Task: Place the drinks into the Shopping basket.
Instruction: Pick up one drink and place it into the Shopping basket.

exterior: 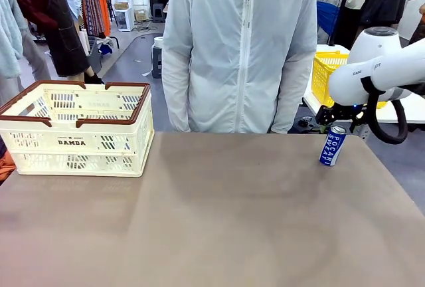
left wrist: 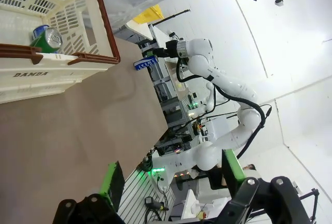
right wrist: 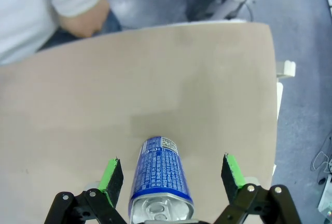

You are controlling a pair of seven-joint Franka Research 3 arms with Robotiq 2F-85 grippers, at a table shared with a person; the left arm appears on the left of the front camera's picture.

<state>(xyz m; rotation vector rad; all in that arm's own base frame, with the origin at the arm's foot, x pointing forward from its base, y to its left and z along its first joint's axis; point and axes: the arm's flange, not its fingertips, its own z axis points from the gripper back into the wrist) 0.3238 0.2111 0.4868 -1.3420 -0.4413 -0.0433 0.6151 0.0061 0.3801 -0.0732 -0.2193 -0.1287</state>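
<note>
A blue "POCARI SWEAT" can stands on the table near its far right edge. My right gripper hangs over the can's top. In the right wrist view the can sits between the green pads, with a gap on each side, so the right gripper is open. The cream Shopping basket with a brown rim stands at the far left. In the left wrist view a green can lies inside the basket. My left gripper is open with nothing between its fingers.
A person in a white jacket stands at the far edge, hands down. A yellow mesh basket sits on a side table behind the right arm. The brown tabletop stretches bare between basket and can.
</note>
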